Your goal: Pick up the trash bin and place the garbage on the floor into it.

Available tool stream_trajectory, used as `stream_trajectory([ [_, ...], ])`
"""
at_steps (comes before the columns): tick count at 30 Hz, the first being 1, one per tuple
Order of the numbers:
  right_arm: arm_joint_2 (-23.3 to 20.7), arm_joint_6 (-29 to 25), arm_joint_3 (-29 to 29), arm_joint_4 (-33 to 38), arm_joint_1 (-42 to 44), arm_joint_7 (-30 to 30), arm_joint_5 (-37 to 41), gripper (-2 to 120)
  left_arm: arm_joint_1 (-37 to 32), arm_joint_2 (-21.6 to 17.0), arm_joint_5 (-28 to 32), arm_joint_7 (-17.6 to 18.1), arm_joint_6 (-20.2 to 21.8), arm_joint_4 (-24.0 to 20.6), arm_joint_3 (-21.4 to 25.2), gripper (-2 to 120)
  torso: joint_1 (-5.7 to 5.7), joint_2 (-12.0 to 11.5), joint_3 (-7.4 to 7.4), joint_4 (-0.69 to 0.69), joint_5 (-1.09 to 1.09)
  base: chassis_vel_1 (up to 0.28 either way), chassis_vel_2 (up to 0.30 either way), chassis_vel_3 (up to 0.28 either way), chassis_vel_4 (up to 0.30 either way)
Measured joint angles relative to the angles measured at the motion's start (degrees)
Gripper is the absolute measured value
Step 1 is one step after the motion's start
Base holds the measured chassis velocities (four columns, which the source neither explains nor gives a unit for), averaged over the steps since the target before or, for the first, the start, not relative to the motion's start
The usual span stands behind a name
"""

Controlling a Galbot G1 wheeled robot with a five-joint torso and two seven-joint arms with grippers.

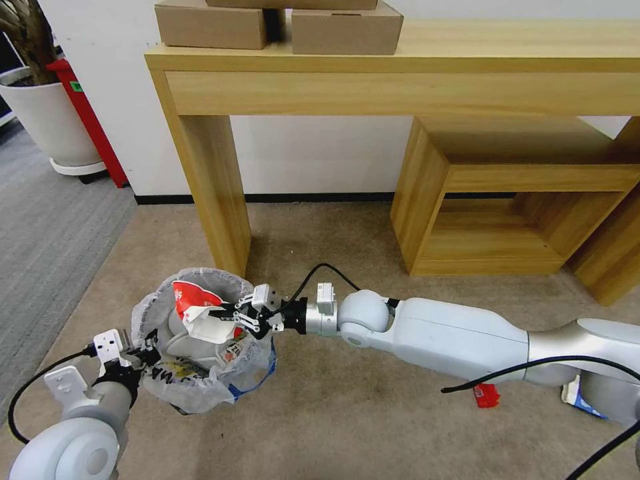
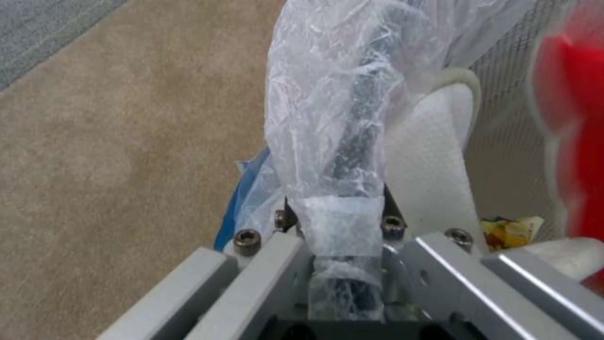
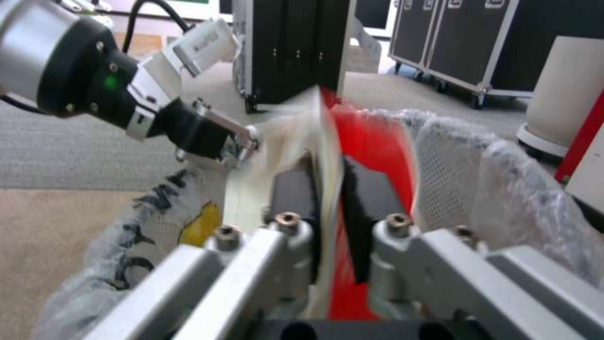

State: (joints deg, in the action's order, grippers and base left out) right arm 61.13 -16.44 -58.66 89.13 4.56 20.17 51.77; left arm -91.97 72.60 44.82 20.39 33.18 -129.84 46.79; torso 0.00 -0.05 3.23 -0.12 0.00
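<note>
Both grippers clamped: left gripper on trash bin rim; right gripper on crushed cup

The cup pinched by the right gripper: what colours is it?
Red and white cup; head view shows it best.

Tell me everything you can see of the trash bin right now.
The small round mesh trash bin, lined with crinkly translucent white plastic, stands on beige carpet beside the wooden table leg. The left gripper pinches its near rim; the right gripper holds a crushed red-white cup over its opening. White slippers lie inside.
</note>
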Motion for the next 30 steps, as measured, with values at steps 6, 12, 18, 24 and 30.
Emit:
stream_trajectory([
  [6,-0.2,-0.1,0.1,0.1,0.4,-0.2,-0.2,41,0.0,0.0,0.0,-0.1,-0.1,0.2,-0.1,1,0.0,0.0,0.0,0.0,0.0,0.0,0.0,0.0,0.0],
  [12,-1.1,-0.2,1.6,1.2,0.8,-0.8,0.1,64,0.0,-0.1,-0.1,-0.2,-0.2,0.7,-0.1,1,0.0,0.0,0.0,0.0,0.0,0.0,0.0,0.0,0.0],
  [18,-1.1,-0.3,1.4,0.5,0.8,-0.8,-0.5,84,0.1,0.2,-0.1,-0.2,-0.2,0.6,-0.2,1,0.0,0.0,0.0,0.0,0.0,0.0,0.0,0.0,0.0],
  [24,-0.5,-0.1,-0.1,-0.7,0.5,-0.9,-1.6,100,-0.1,0.7,-0.4,-0.4,-0.6,0.6,-0.3,1,0.0,0.0,0.0,0.0,0.0,0.0,0.0,0.0,0.0],
  [30,0.3,-0.9,-0.4,-2.1,0.4,0.0,-0.2,100,-0.2,0.7,-0.6,-0.5,-1.1,0.8,-0.4,1,0.0,0.0,0.0,0.01,0.0,0.0,0.0,0.0,0.0],
])
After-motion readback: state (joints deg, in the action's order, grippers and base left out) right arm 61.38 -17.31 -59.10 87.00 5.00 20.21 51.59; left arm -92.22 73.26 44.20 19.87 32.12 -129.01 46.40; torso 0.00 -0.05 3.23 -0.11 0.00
